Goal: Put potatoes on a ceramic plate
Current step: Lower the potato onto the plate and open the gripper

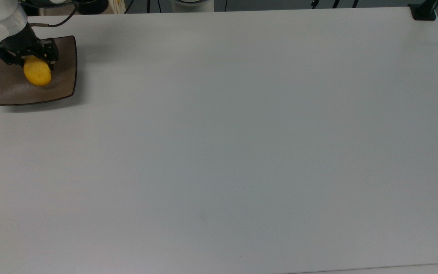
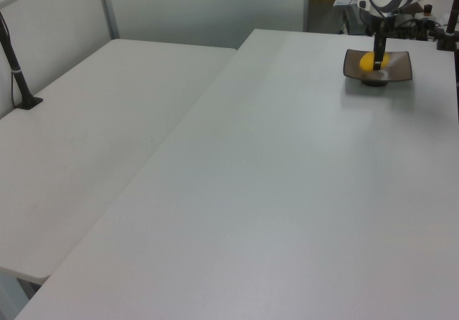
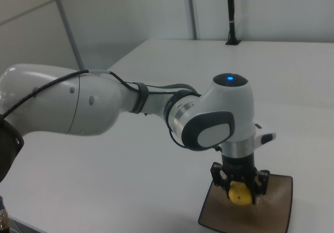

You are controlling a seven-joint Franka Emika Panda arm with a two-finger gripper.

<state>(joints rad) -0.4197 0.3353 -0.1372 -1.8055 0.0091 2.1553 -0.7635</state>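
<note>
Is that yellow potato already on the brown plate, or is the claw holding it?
Held: the gripper is shut on the potato, low over the plate; whether it touches cannot be told.

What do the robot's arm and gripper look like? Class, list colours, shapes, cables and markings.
The arm is made of rounded, glossy white segments with grey joint panels and a silver metal ring at one joint. A small blue light glows on top of the wrist housing. A thin black cable runs along the outside. The gripper is black and boxy, with two short fingers.

Yellow oval potato (image 1: 37, 73) over square brown ceramic plate (image 1: 61, 82) centre
</note>
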